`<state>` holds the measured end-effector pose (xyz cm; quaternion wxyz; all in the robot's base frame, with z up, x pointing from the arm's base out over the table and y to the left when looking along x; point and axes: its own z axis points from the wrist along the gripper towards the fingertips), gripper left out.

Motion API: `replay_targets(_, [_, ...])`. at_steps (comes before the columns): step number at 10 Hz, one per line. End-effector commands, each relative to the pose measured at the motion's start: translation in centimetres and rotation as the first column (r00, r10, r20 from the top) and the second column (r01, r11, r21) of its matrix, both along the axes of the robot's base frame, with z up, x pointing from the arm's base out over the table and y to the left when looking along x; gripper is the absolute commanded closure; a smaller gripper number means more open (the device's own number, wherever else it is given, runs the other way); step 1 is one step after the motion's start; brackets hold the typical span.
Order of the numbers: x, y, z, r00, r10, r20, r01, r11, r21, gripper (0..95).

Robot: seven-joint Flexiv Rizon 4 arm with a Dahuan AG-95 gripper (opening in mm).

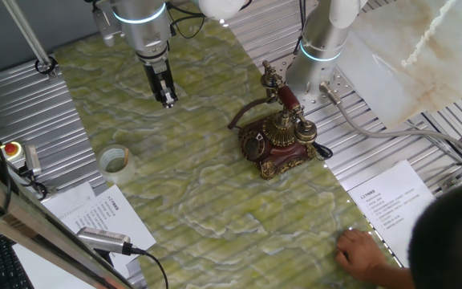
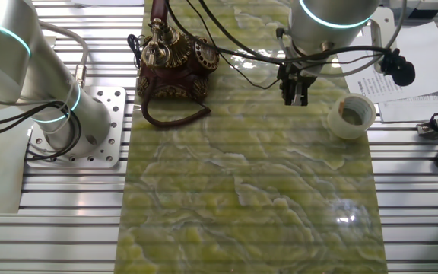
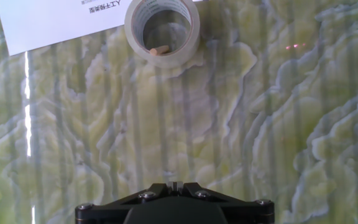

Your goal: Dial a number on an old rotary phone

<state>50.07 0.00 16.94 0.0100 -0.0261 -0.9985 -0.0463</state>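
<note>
Gripper [image 1: 168, 100] hanging over the green marbled tabletop [image 1: 199, 209], fingers pressed together, holding and touching nothing; old rotary phone [image 1: 277, 138] well apart, near the far right edge. From the other side: gripper [image 2: 295, 94] closed above bare mat, phone [image 2: 172, 62] by the opposite edge, tape roll [image 2: 350, 116] near. Hand view: closed fingertips at bottom, tape roll [image 3: 162, 28] at the paper's [image 3: 61, 18] edge.

One fixed view looks down across the green table [image 1: 207, 209], the phone [image 1: 277, 140] just right of centre. The other fixed view, opposite and steeper, puts the phone [image 2: 172, 61] at 11 o'clock. The hand view faces straight down, close, sharing the tape roll [image 3: 162, 28].
</note>
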Motion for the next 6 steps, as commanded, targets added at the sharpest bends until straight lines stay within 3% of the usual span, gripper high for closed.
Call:
replay_targets(1, [-0.07,0.0,0.06,1.0,0.0,-0.002,0.0,1.0,-0.001,95.0])
replay_targets(6, [-0.07,0.0,0.06,1.0,0.0,-0.001,0.0,1.0,-0.005,95.0])
